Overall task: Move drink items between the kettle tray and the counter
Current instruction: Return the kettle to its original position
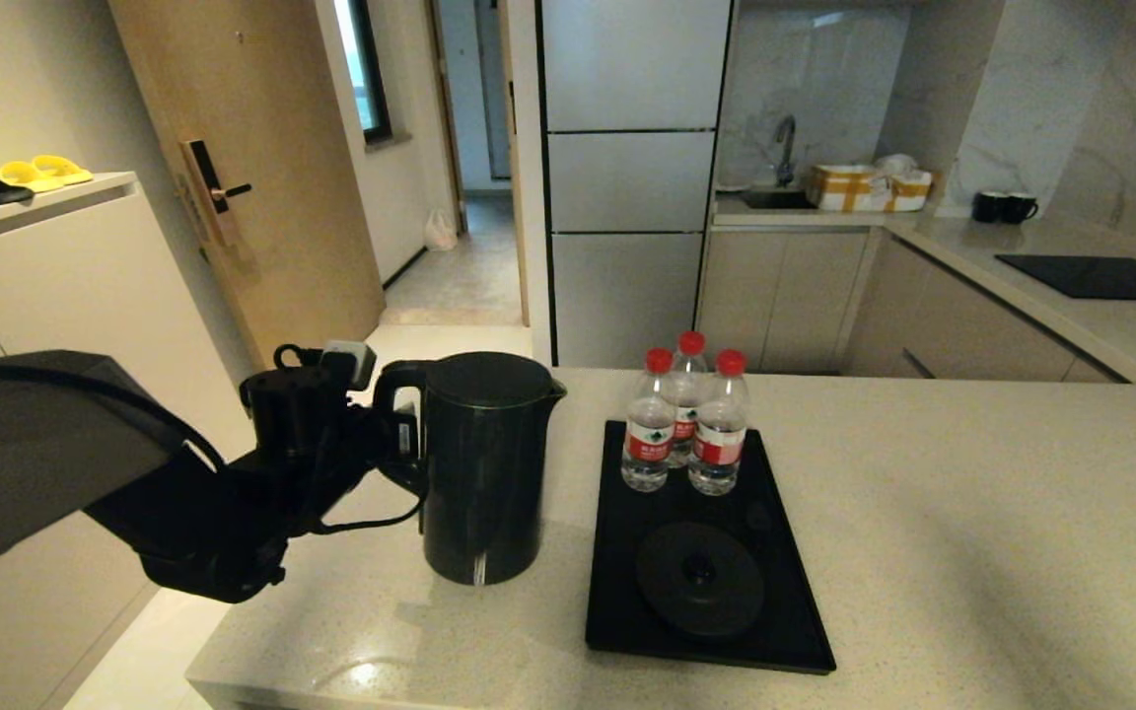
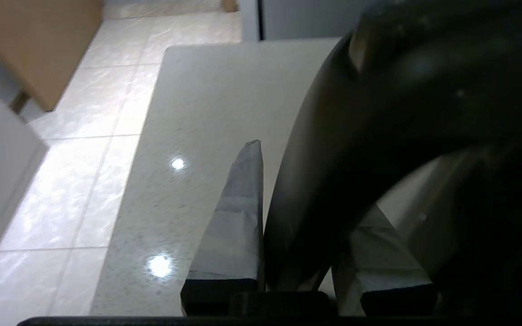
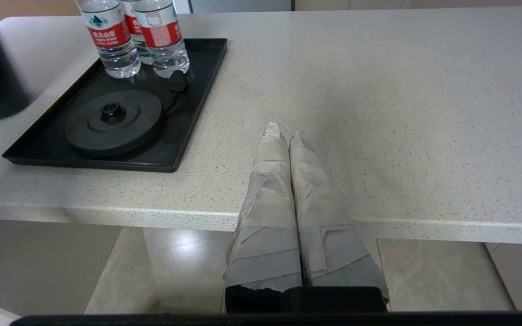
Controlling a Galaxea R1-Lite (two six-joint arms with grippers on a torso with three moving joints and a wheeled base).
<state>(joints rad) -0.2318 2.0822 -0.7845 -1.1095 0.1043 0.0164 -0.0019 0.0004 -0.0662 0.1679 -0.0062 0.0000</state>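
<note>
The tall glossy black kettle [image 1: 484, 468] is held upright a little above the beige counter [image 1: 972, 552], just left of the black kettle tray [image 1: 627, 592]. My left gripper [image 1: 405, 434] reaches in from the left and is shut on the kettle's loop handle [image 2: 333, 149], with a taped finger [image 2: 238, 217] on each side of it. The round base disc [image 1: 699, 579] on the tray is bare. Three red-capped water bottles [image 1: 686, 419] stand at the tray's far end. My right gripper [image 3: 283, 136] hangs shut and empty over the counter's near edge, right of the tray [image 3: 188, 136].
The counter's left edge drops to a tiled floor [image 2: 61, 190] close to the kettle. A white cabinet [image 1: 55, 286] stands to the left. At the back right are the sink worktop [image 1: 1071, 296] with a hob [image 1: 1100, 276], boxes and two black mugs [image 1: 1004, 206].
</note>
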